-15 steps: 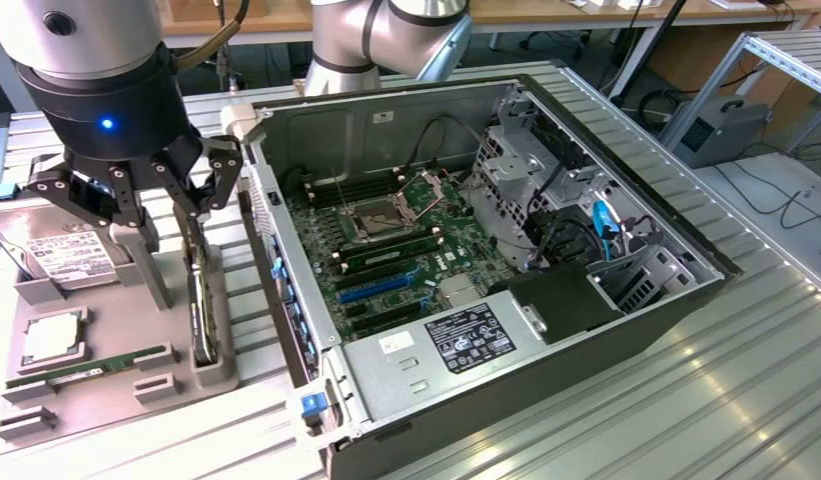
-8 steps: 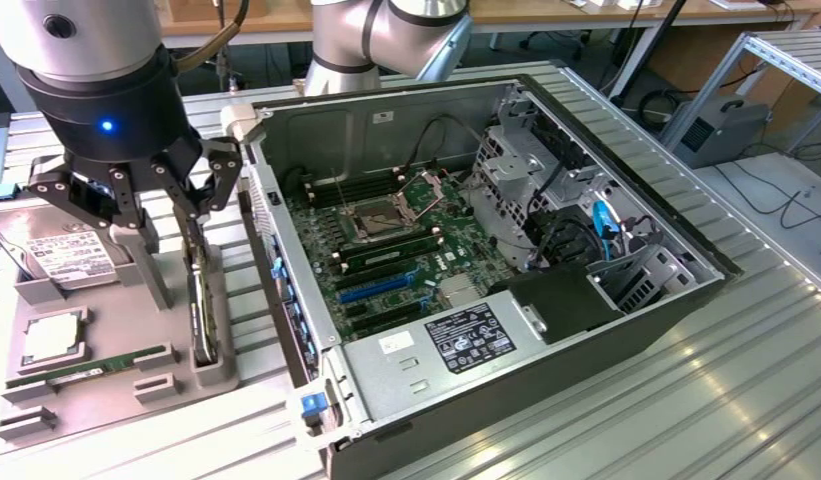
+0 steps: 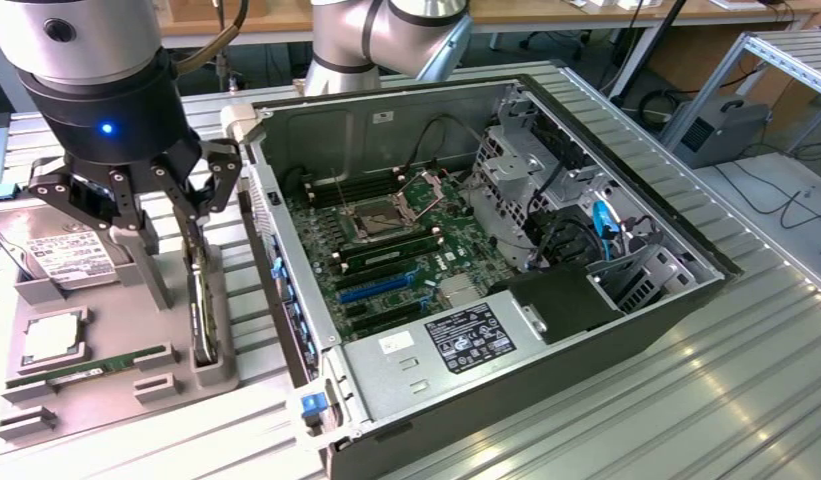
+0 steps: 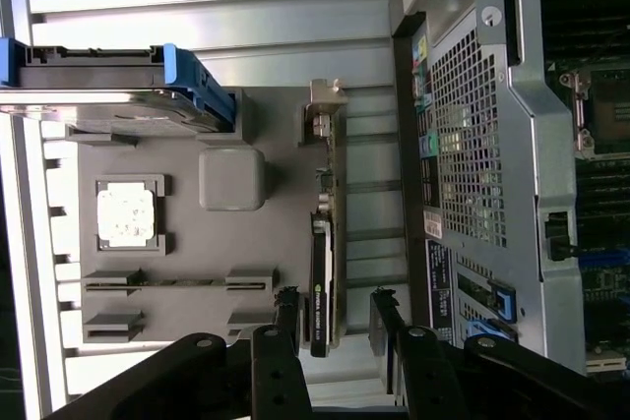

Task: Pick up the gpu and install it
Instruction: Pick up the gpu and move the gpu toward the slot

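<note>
You have the black two-finger gripper [image 3: 154,210] spread wide and holding nothing, poised over the gpu [image 4: 323,243], a thin, dark card with a silvery end bracket. The gpu stands on edge in the grey plastic parts tray [image 3: 103,385], just beside the open metal computer case [image 3: 383,365].
</note>
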Robot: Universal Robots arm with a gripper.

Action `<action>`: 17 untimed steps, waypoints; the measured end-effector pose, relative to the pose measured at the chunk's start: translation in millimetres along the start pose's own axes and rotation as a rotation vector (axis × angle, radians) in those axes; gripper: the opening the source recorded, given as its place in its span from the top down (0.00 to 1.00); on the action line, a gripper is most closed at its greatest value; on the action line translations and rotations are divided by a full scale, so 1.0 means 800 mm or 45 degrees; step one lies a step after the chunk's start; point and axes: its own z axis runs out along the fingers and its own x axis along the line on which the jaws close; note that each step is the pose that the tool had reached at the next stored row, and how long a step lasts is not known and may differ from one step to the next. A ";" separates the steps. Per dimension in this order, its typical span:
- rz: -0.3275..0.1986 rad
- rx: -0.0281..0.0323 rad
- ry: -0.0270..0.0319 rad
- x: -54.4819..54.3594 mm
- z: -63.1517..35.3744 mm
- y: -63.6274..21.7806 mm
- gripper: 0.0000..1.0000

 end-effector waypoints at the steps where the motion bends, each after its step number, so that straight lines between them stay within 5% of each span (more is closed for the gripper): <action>1: 0.000 0.0000 0.0000 0.000 0.000 0.000 0.58; 17: 0.000 0.0000 -0.0001 0.003 0.006 -0.001 0.58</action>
